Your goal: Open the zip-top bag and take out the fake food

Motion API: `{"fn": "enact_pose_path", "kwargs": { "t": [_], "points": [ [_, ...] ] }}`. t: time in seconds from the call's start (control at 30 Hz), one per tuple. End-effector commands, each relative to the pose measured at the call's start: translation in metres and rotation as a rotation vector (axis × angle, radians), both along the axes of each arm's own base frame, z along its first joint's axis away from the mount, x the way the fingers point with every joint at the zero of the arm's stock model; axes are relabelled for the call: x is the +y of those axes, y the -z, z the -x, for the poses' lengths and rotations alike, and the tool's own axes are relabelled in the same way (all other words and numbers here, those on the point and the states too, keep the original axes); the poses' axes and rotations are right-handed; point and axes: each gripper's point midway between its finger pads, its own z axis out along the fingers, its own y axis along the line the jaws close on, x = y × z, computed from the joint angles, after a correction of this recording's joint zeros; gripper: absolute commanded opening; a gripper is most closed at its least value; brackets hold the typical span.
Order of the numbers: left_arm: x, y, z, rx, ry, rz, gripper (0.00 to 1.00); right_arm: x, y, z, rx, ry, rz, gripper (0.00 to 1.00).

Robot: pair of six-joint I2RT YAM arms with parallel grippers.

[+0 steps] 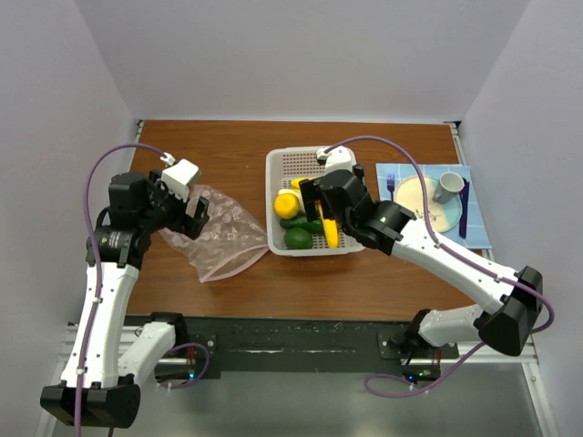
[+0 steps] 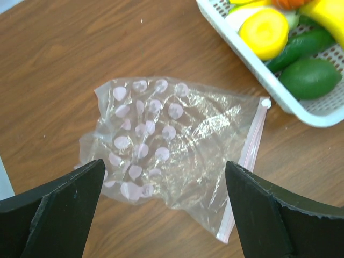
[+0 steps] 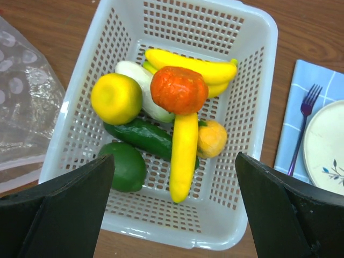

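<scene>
The zip-top bag lies crumpled and flat on the wooden table, left of the white basket, with its pink zip strip toward the basket. The bag looks empty. The fake food sits in the basket: a lemon, a tomato, two bananas, a cucumber, a green round fruit and a white oval. My left gripper hangs open above the bag, holding nothing. Over the basket, my right gripper is open and empty.
A blue placemat at the right carries a cream plate with a grey mug, a fork and a dark utensil. Walls close in the table on three sides.
</scene>
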Motion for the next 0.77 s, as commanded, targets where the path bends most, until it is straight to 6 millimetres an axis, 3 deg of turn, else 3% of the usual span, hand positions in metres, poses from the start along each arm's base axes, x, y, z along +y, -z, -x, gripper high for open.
{"fn": "enact_pose_path", "kwargs": {
  "t": [0.0, 0.13, 0.17, 0.23, 0.27, 0.3, 0.5, 0.6, 0.73],
  "points": [
    [-0.007, -0.019, -0.016, -0.063, -0.053, 0.12, 1.0, -0.027, 0.001, 0.014, 0.034, 0.078, 0.031, 0.99],
    [-0.011, -0.016, -0.014, -0.082, -0.059, 0.163, 1.0, -0.044, 0.02, 0.032, 0.04, 0.074, 0.012, 0.99],
    [-0.012, -0.026, -0.014, -0.136, -0.051, 0.174, 1.0, -0.048, 0.017, 0.036, 0.029, 0.067, -0.008, 0.99],
    [-0.015, -0.011, -0.011, -0.157, -0.02, 0.169, 1.0, -0.054, 0.024, 0.042, 0.033, 0.065, -0.009, 0.99],
    [-0.013, -0.026, -0.012, -0.261, -0.018, 0.161, 1.0, -0.057, 0.021, 0.044, 0.025, 0.066, -0.018, 0.99],
    [-0.006, -0.005, -0.012, -0.244, -0.059, 0.145, 1.0, -0.059, 0.022, 0.046, 0.023, 0.067, -0.017, 0.99],
    [0.013, 0.025, -0.022, -0.221, -0.166, 0.092, 1.0, -0.064, 0.026, 0.049, 0.022, 0.072, -0.017, 0.99],
    [0.027, 0.029, -0.026, -0.257, -0.243, 0.072, 1.0, -0.066, 0.023, 0.05, 0.022, 0.073, -0.015, 0.99],
    [0.037, 0.019, -0.026, -0.367, -0.312, 0.096, 1.0, -0.071, 0.018, 0.052, 0.01, 0.089, -0.025, 0.99]
  ]
}}
